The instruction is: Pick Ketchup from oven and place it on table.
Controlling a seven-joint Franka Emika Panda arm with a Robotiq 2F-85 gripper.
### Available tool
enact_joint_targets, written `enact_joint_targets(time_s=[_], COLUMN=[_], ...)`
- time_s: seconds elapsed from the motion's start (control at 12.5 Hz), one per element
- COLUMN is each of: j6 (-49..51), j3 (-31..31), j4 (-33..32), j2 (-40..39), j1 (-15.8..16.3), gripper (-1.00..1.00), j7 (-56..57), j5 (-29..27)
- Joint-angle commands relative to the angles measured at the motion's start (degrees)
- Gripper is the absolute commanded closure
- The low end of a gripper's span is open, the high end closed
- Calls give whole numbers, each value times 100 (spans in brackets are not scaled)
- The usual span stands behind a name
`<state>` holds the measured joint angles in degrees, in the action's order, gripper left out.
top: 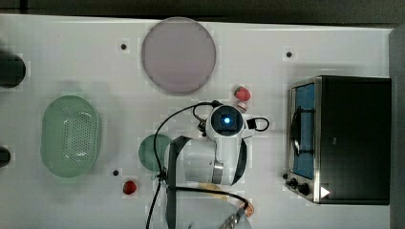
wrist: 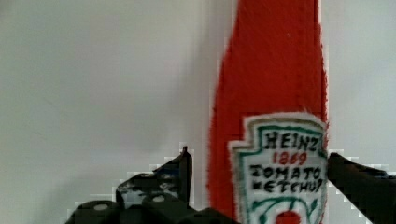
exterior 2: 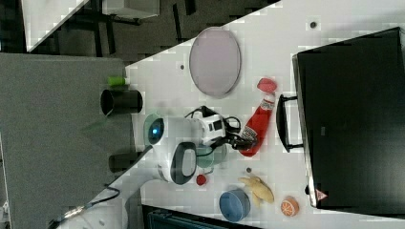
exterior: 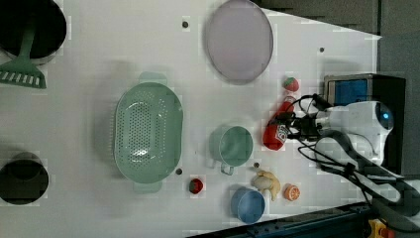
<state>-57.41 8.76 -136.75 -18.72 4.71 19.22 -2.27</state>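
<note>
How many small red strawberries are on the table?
2: one small red strawberry beside the ketchup bottle's cap, another near the green colander's lower handle in the left view. More could be hidden under the arm.

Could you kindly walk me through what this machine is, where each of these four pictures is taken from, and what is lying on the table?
This is one white robot arm with a two-fingered gripper. Three cameras off the arm look at the scene; the fourth sits on the wrist, just behind the fingers.

On the white table lie a ketchup bottle, a green colander, a grey plate, a green cup, a blue bowl, strawberries, a banana and an orange slice. The black toaster oven stands at the top view's right, door shut.

In the wrist view the fingers stand apart on either side of the bottle, which lies on the table.
</note>
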Motion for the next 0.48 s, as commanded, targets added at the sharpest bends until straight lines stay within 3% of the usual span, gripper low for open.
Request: enact_joint_targets(time_s=[0.08,0.48], j6=[610,3305], j3=[158,225], j4=[649,2512], j2=[1218,2116], j1=[128,118], gripper=[-100,-100], j7=[-1080,-1715], j5=[-78,-30])
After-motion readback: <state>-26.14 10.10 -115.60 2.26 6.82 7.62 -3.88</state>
